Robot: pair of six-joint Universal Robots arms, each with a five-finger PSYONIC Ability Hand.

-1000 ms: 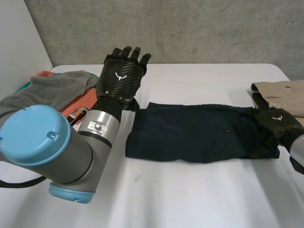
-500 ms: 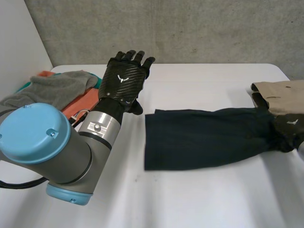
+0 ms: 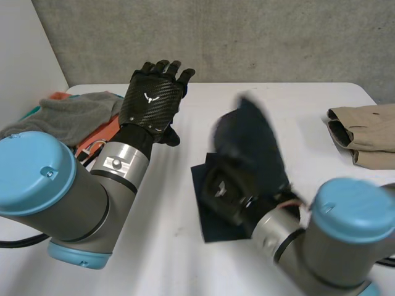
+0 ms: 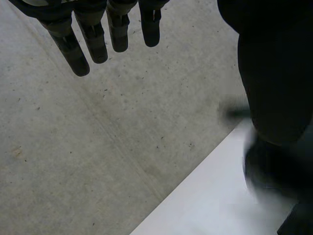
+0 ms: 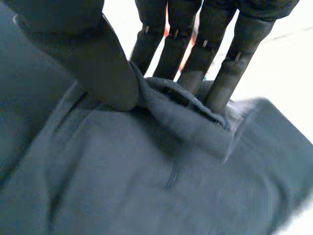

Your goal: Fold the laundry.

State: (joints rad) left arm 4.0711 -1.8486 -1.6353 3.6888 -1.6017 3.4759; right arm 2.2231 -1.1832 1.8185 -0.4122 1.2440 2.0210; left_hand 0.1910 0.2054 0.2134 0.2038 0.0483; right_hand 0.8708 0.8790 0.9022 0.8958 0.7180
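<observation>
A dark blue garment (image 3: 254, 143) lies mid-table, with one end lifted and carried over the rest. My right hand (image 3: 224, 187) holds that lifted end above the cloth's left part. In the right wrist view the thumb (image 5: 105, 73) and fingers (image 5: 195, 54) pinch a bunched edge of the garment (image 5: 146, 186). My left hand (image 3: 151, 100) hovers raised beyond the garment's left side, apart from it, back of the hand towards the head camera. Its fingers (image 4: 98, 36) are straight and hold nothing.
A heap of grey and orange clothes (image 3: 71, 114) lies at the table's far left. A folded beige garment (image 3: 367, 132) sits at the right edge. The white table (image 3: 308, 98) ends at a concrete wall behind.
My right hand closed on the garment's right end, dragged the cloth rightwards, then swung that end up and leftwards over the rest. The left hand stayed raised.
</observation>
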